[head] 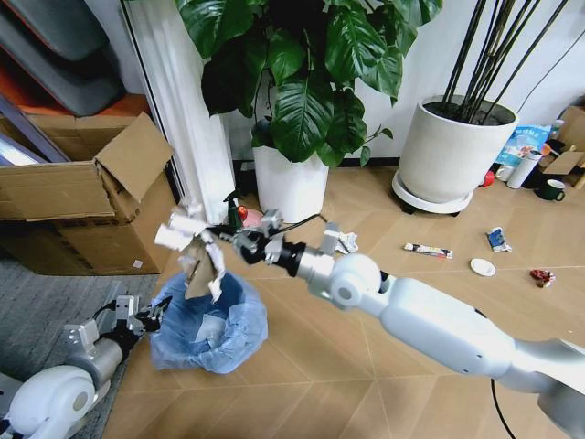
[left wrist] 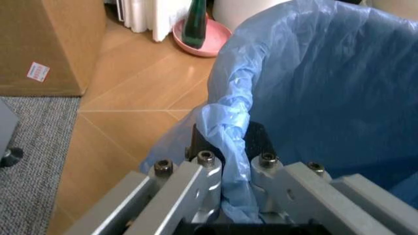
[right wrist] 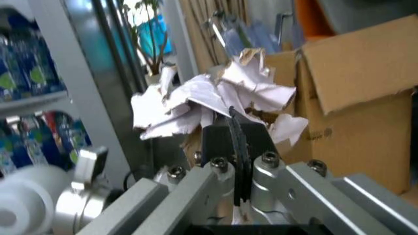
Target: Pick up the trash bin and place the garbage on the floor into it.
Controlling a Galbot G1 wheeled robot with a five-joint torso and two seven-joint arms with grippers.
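The trash bin (head: 212, 327), lined with a crinkled light-blue bag, is at the lower left; my left gripper (head: 143, 318) is shut on its rim. The left wrist view shows the fingers (left wrist: 207, 147) pinching the bag's folded edge (left wrist: 230, 115). My right gripper (head: 219, 245) hangs just above the bin's opening, shut on a crumpled white and brown paper wad (head: 194, 249), also seen in the right wrist view (right wrist: 216, 95). More garbage lies on the floor (head: 366, 366) to the right: a paper wad (head: 345, 242), a flat tube (head: 428, 251), a blue-white packet (head: 496, 239), a white disc (head: 483, 267) and a red wrapper (head: 542, 276).
An open cardboard box (head: 82, 201) stands at the left beside grey carpet (head: 37, 320). Two big white plant pots (head: 291, 183) (head: 452, 151) stand at the back. A green spray bottle (head: 233, 208) stands near the curtain. Cups and a mug (head: 552, 190) sit far right.
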